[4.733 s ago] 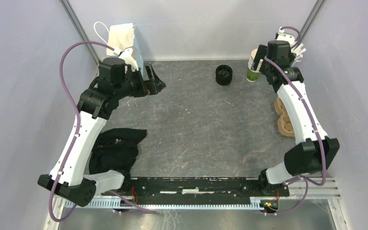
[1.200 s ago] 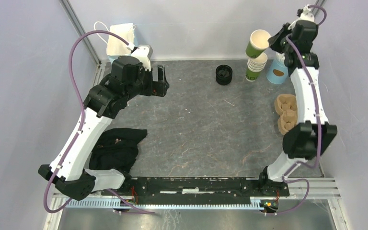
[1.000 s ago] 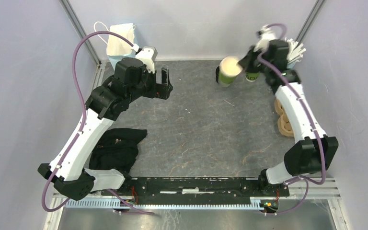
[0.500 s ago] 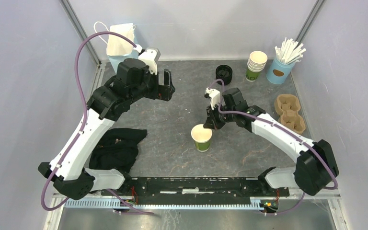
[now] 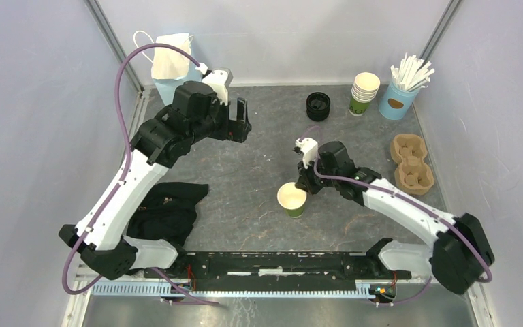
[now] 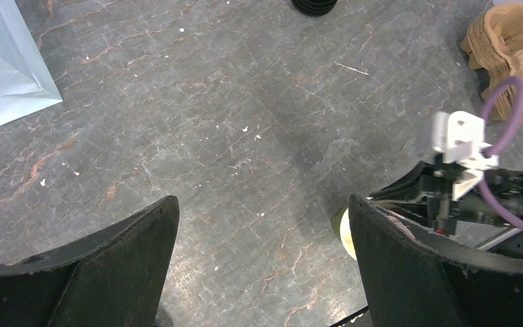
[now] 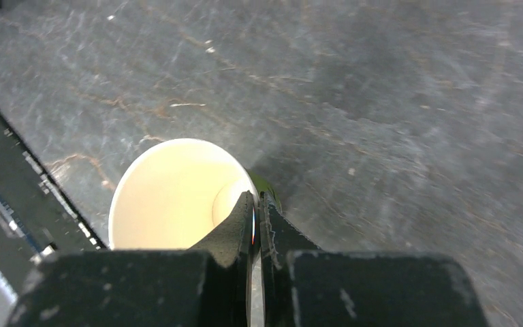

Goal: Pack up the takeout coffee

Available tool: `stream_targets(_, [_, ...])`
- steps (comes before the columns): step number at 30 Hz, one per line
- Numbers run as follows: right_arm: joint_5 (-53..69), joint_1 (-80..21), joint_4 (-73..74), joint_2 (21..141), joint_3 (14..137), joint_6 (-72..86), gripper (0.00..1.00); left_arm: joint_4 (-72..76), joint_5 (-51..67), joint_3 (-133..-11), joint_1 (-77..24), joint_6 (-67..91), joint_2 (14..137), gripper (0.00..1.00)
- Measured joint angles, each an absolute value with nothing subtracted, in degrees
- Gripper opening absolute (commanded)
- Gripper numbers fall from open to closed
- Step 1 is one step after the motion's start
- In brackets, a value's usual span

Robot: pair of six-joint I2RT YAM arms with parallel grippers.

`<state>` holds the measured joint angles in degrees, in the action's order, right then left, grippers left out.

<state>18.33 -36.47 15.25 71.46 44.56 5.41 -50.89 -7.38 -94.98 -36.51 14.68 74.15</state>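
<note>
The right gripper's (image 7: 253, 204) two fingers (image 7: 235, 228) are pressed together on the rim of an open paper cup (image 7: 170, 191), one finger inside the wall and one outside. The cup (image 5: 292, 199) is upright and lidless, near the middle of the table (image 5: 259, 157), towards its near edge; I cannot tell whether it rests on the surface.

The left gripper (image 6: 259, 211) hangs over the far left part of the table with its fingers (image 6: 129, 259) spread wide around nothing.

Along the far edge are a paper bag (image 5: 172, 67) in the left corner, black lids (image 5: 319, 106), a stack of cups (image 5: 364, 92) and a blue pot of straws (image 5: 398, 102). A cardboard carrier (image 5: 412, 162) lies by the right edge and a black cloth (image 5: 167, 211) near the left.
</note>
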Motion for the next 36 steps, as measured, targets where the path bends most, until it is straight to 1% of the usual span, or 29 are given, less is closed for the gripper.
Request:
stream_targets(5, [10.02,-36.51,15.16,62.65,40.56,5.26,0.02,-50.89,-7.44,-95.22,-36.51,14.68,74.74,1.00])
stream_targets(11, [6.39,-36.45,14.90,60.77,38.85,6.39,0.03,-50.89,-7.40,-95.83,-36.51,14.68,75.70,1.00])
stream_targets(16, [5.23,-36.21,13.93,57.01,34.22,9.89,0.05,-50.87,-7.40,-95.83,-36.51,14.68,76.31,1.00])
stream_targets(17, [4.78,-36.21,14.13,56.42,33.98,10.37,0.09,-50.87,-7.40,-95.83,-36.51,14.68,76.34,1.00])
stream_targets(19, [4.10,-36.03,14.37,55.18,33.74,11.29,0.22,-50.87,-7.38,-95.83,-36.51,14.68,76.38,1.00])
stream_targets(20, [3.84,-35.92,14.35,54.54,33.61,11.70,0.27,-50.87,-7.38,-95.83,-36.51,14.68,76.40,1.00])
stream_targets(23, [3.01,-35.70,14.83,53.10,33.39,12.58,0.40,-50.87,-7.33,-95.85,-36.51,14.68,76.51,1.00])
stream_targets(24, [2.66,-35.55,15.27,53.04,33.56,12.80,0.43,-50.89,-7.33,-95.94,-36.51,14.68,76.62,1.00])
stream_targets(26, [1.41,-35.31,17.17,53.84,35.05,13.23,0.47,-50.87,-7.35,-96.05,-36.51,14.68,76.90,1.00])
stream_targets(27, [0.78,-35.00,18.28,54.76,36.53,13.30,0.51,-50.85,-7.33,-96.05,-36.51,14.68,76.99,1.00])
stream_targets(31, [-3.86,-31.48,22.31,61.63,47.33,14.37,0.60,-50.87,-7.27,-96.05,-36.51,14.68,77.30,1.00])
stream_targets(36, [-8.80,-21.06,24.93,75.26,63.57,17.69,0.59,-50.94,-7.42,-96.40,-36.51,14.68,77.32,1.00])
